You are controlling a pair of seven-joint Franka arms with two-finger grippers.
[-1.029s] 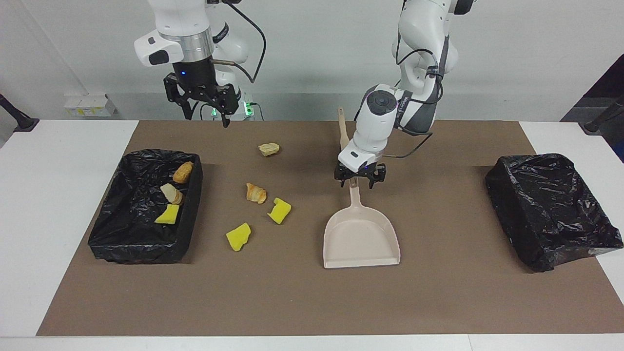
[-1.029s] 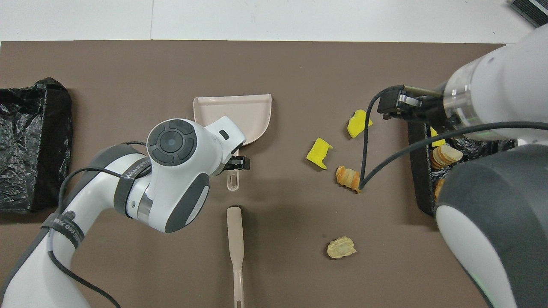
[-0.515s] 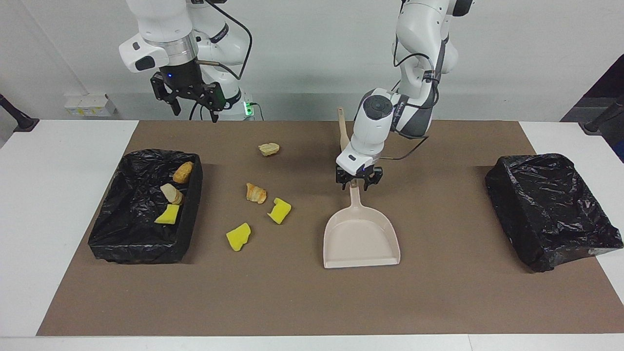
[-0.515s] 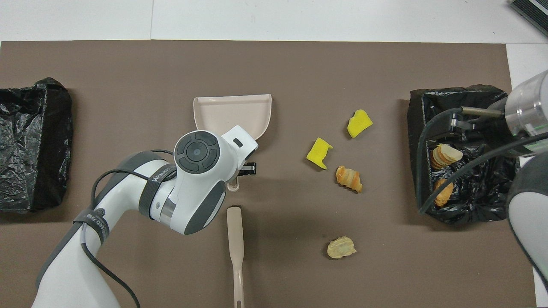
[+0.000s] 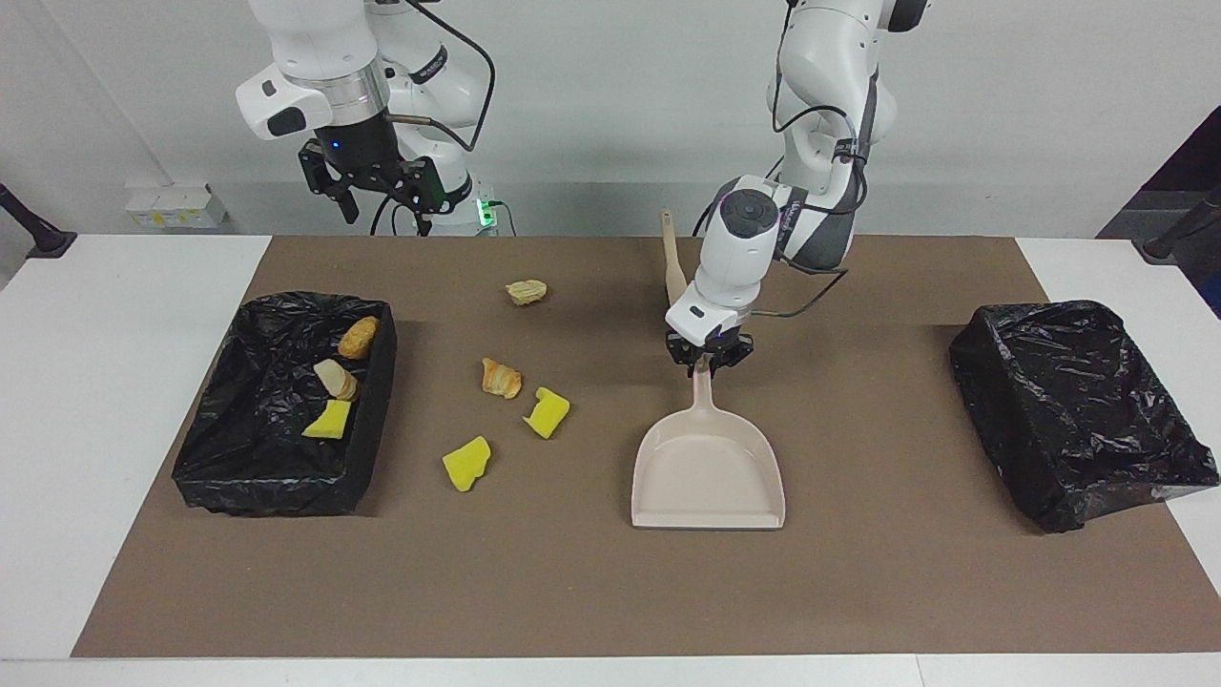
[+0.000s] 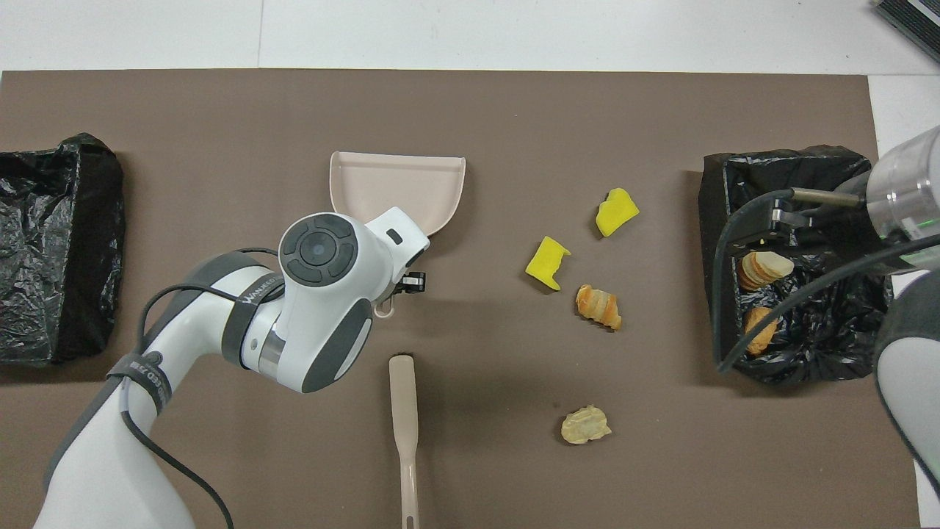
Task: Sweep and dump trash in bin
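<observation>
At the facing view's left we see a black-lined bin (image 5: 277, 420) holding three trash pieces; four more trash pieces (image 5: 501, 379) lie on the counter (image 5: 858, 572) mid-frame. Our left tool (image 5: 707, 363) pinches the dustpan (image 5: 706, 468) handle. Our right tool (image 5: 377, 205) hangs spread at upper left. The second bin (image 5: 1078, 410) sits at the right.

A brown mat (image 5: 858, 592) covers most of the white table (image 5: 86, 401). A second black-lined bin (image 5: 1078, 410) sits near the mat's edge at the left arm's end. At the table's robot-side edge, toward the right arm's end, a small white box (image 5: 170, 205) rests against the wall.
</observation>
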